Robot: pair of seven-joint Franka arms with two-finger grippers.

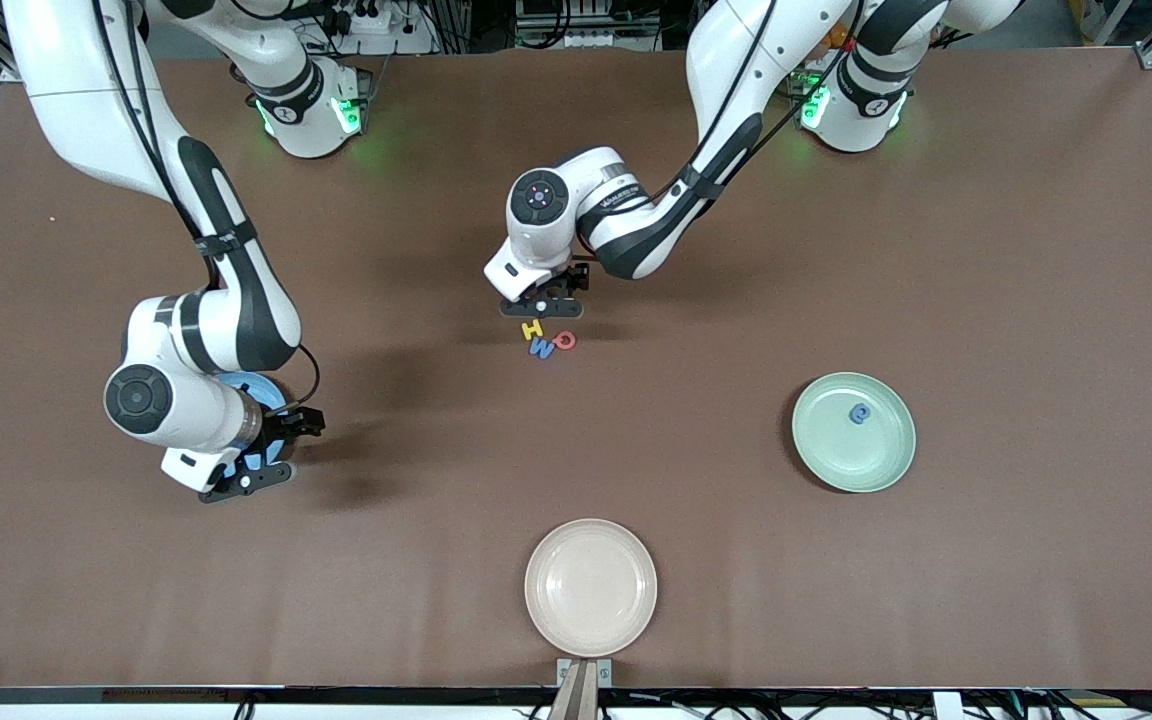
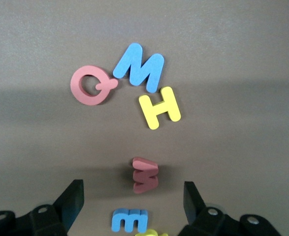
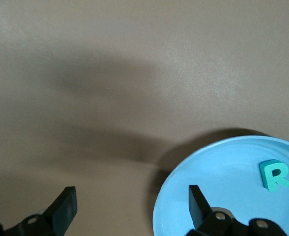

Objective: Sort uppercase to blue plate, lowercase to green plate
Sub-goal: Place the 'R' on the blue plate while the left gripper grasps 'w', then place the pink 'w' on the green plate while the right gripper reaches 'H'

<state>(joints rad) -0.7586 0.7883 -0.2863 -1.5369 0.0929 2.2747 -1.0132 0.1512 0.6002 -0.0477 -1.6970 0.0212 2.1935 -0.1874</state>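
Note:
My left gripper (image 1: 543,305) (image 2: 133,204) hangs open low over the table's middle, above a red w (image 2: 145,174) standing on edge and a blue m (image 2: 130,220), with a yellow letter (image 2: 151,233) peeking beside the m. Just nearer the front camera lie the yellow H (image 1: 533,329) (image 2: 159,107), the blue M (image 1: 542,347) (image 2: 139,69) and the red Q (image 1: 565,340) (image 2: 91,85). My right gripper (image 1: 246,475) (image 3: 131,206) is open and empty over the rim of the blue plate (image 1: 264,390) (image 3: 223,187), which holds a teal R (image 3: 273,175). The green plate (image 1: 876,460) holds a blue rounded letter (image 1: 859,413).
A cream plate (image 1: 590,587) sits by the table's front edge, at the middle. The right arm's forearm covers most of the blue plate in the front view. Bare brown tabletop lies between the letter cluster and the plates.

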